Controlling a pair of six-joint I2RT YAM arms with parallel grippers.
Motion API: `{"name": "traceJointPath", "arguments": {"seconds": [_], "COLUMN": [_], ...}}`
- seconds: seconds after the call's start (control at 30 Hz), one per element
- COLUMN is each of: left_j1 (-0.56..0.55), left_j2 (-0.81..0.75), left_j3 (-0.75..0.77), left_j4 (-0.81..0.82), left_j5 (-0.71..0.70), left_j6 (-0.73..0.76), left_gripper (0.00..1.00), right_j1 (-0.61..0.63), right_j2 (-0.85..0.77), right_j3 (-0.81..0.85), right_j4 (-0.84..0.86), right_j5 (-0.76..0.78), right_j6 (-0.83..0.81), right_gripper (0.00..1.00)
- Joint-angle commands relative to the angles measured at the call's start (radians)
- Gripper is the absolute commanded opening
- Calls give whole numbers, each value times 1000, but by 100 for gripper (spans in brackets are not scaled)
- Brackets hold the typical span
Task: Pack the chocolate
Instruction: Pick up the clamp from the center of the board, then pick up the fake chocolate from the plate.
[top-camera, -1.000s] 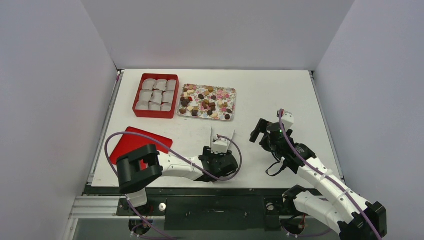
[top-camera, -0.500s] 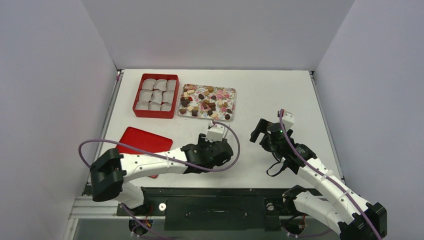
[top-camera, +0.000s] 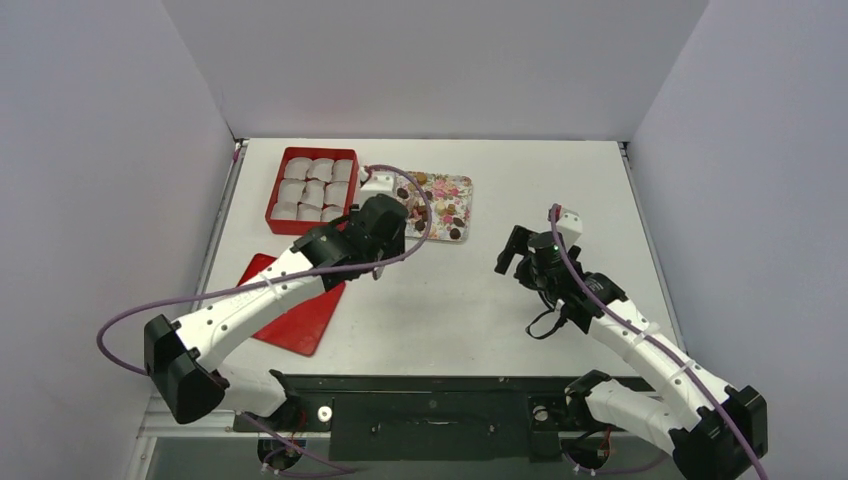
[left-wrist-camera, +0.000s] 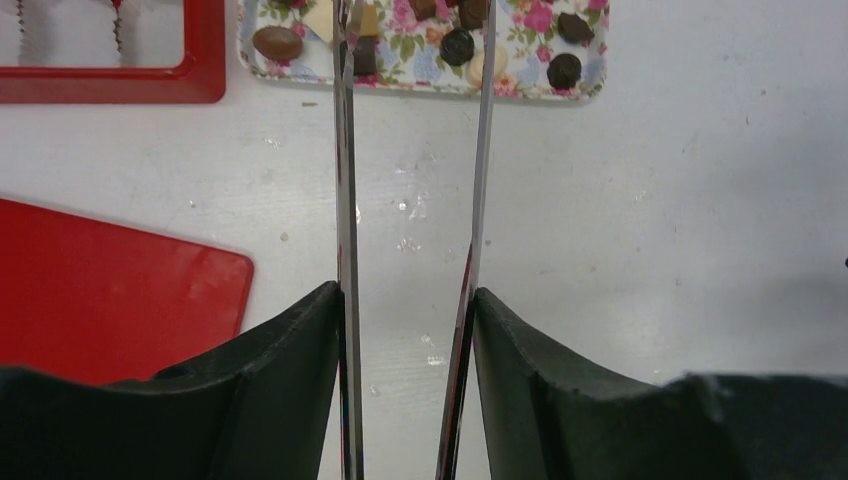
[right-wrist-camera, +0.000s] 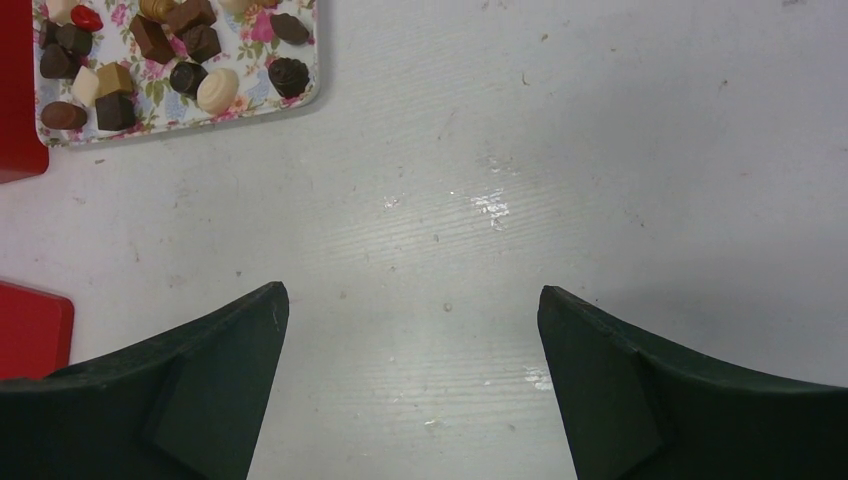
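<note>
Left arm reaches over a tray of chocolate; right arm waits, wide open.

Top view: toward 12 o'clock on the white table sits a flowered tray scattered with the chocolate. At its 9 o'clock is a red box of white paper cups, none visibly filled. The left gripper hangs over the tray's left end. The right gripper hovers at the tray's 4 o'clock, apart from it. A red lid lies at 7 o'clock.

Left wrist view: two thin fingers stand a narrow gap apart with nothing between them, tips over the tray edge.

Right wrist view: jaws spread wide and empty over bare table, with the chocolate at 11 o'clock.

Risk, as a judgement: the pieces lie crowded, so closing blades could catch two, push a neighbour over the low rim, or squeeze a round one out sideways.
</note>
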Motion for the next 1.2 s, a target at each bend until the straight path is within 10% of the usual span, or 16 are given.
{"name": "traceJointPath", "arguments": {"seconds": [0.0,1.17], "left_j1": [102,214], "left_j2": [71,567], "left_j3": [132,467], "left_j4": [-36,-102], "left_j5": [153,151], "left_j6": [109,152], "left_gripper": [45,37], "right_j1": [-11,-28], "right_j2": [37,80], "right_j3": [79,100], "right_j4": [3,-9], "right_j5": [26,4], "right_j6": [-28,-46], "right_gripper": [90,90]}}
